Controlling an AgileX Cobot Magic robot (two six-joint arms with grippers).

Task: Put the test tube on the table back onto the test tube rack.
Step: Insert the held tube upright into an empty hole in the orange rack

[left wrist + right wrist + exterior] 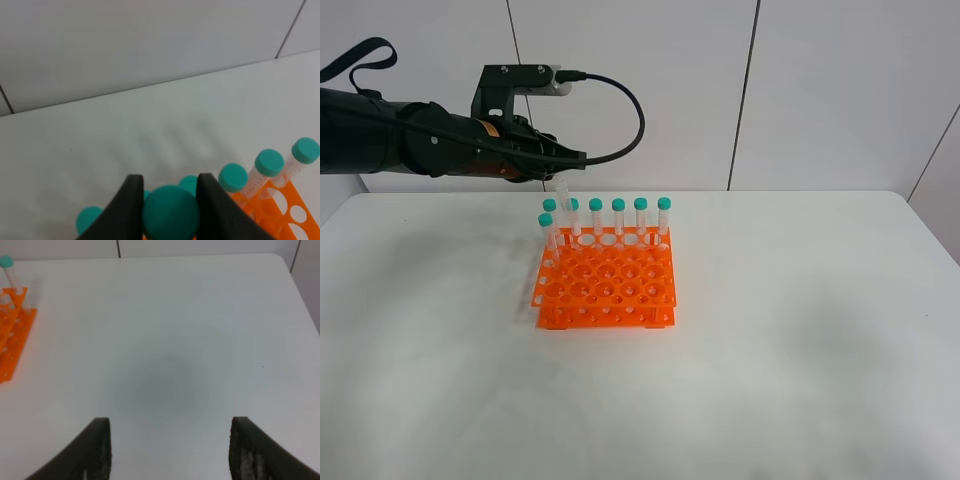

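The test tube [562, 188] hangs tip-down just above the back-left part of the orange test tube rack [605, 282], held by its teal cap [170, 214]. My left gripper [560, 163] is shut on that cap, its black fingers [129, 210] pressed against both sides. Several other teal-capped tubes [618, 206] stand along the rack's back row, and one more [546, 222] sits in the second row at the left. My right gripper [171, 421] is open over bare white table [800, 330], with nothing between its fingers. It is out of the exterior high view.
The rack [12, 335] lies well to one side of the right gripper, with one capped tube [6, 262] at its corner. A black cable [625, 110] loops off the left arm above the rack. White wall panels rise behind the table.
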